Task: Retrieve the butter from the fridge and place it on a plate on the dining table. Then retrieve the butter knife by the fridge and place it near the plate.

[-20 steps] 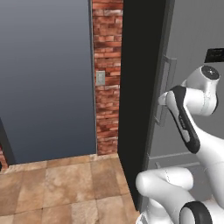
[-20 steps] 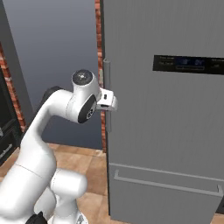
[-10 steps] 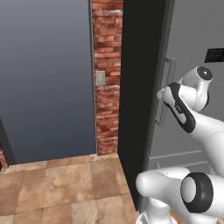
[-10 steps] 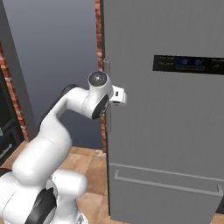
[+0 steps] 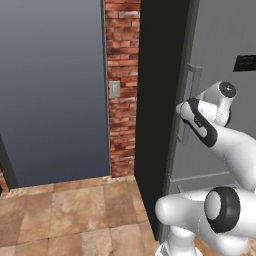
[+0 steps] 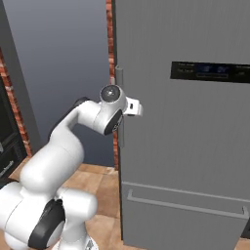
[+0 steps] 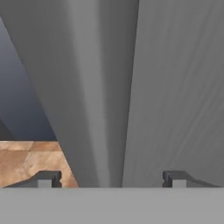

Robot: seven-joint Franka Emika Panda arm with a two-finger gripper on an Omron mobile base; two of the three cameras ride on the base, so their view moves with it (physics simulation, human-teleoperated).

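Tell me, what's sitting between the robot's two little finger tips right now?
The fridge's long bar handle runs up between the two fingertips of the gripper, seen in the hand view. The jaws stand wide on either side.

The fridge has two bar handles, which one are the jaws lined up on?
The long vertical bar handle on the upper door of the fridge; it stands between the open jaws of the gripper. The horizontal drawer handle sits low, away from the arm.
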